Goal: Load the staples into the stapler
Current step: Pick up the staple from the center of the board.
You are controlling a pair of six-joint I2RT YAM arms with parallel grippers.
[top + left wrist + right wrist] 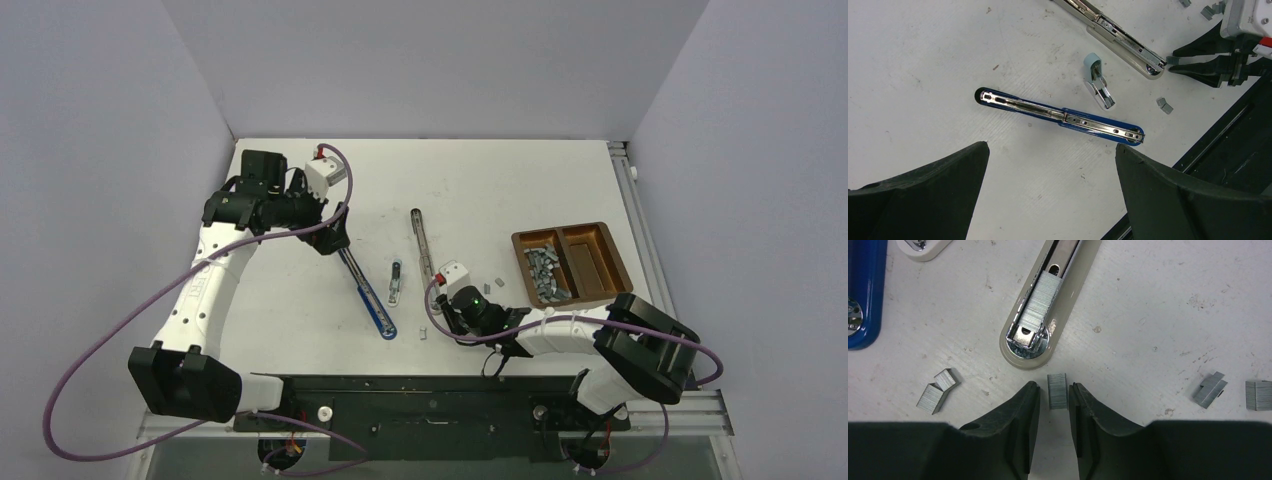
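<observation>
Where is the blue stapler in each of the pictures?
Top external: the blue stapler lies open, left of centre.
Left wrist: blue stapler stretches across the middle.
Right wrist: blue stapler, just one end, top left corner.
Shared landmark: the beige stapler lies beside it in every view.

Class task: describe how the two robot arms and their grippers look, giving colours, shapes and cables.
The left arm and right arm have white rounded links and blocky black joints, trailing purple cables. The left gripper and right gripper have black tapering fingers.
</observation>
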